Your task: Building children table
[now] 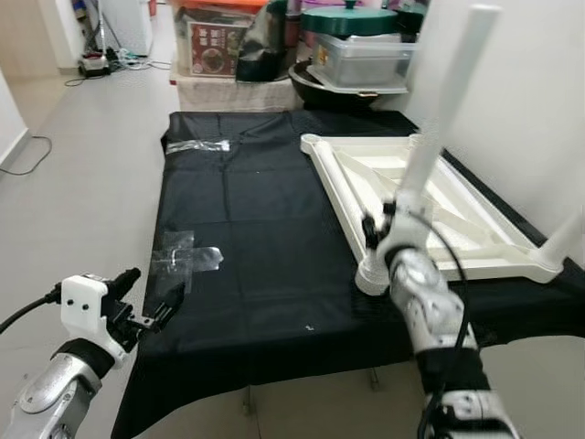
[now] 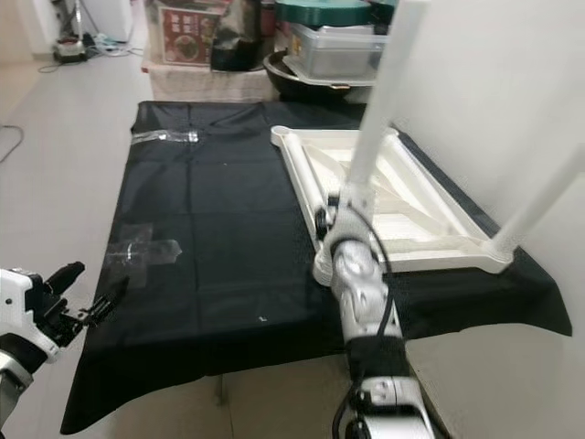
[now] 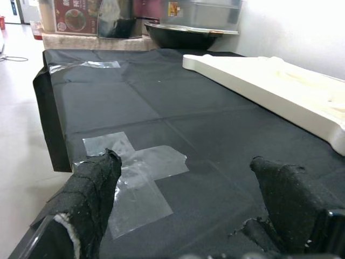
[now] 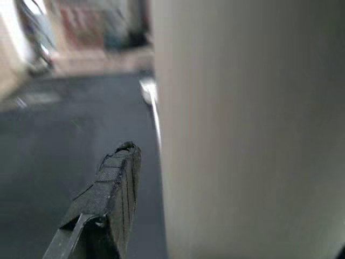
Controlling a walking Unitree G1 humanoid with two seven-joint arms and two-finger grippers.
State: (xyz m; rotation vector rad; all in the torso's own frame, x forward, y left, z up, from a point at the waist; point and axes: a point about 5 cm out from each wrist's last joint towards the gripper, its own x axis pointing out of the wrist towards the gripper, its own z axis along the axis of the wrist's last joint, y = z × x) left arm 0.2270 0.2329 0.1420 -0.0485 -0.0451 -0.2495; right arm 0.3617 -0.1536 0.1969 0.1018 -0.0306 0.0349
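One white plastic children's table top (image 1: 430,206) lies upside down on the far right part of the black cloth (image 1: 256,229), its ribbed underside up and its right edge close to the pale wall (image 1: 530,101). You see one smooth white tubular table leg (image 1: 439,137) rising tilted from the near-left corner socket of that top, and another white leg (image 1: 562,242) slanting up at the near-right corner.

Your right gripper (image 1: 379,229) is open at the lower part of the leg near the socket; in the right wrist view one black finger (image 4: 108,199) sits just beside the broad white tube, which is blurred there.

Your left gripper (image 1: 151,302) hangs at the near-left edge of the cloth, its two black fingers (image 3: 91,189) spread wide with nothing between them, above the crossed strips of clear tape (image 1: 187,256).

You have open black cloth between the tape and the table top, with fold creases across it. Another strip of clear tape (image 1: 196,146) lies at the far-left corner. Bare grey floor (image 1: 82,183) runs along your left. Beyond the far edge stand stacked boxes (image 1: 215,46) and a grey plastic bin with a green lid (image 1: 356,46).
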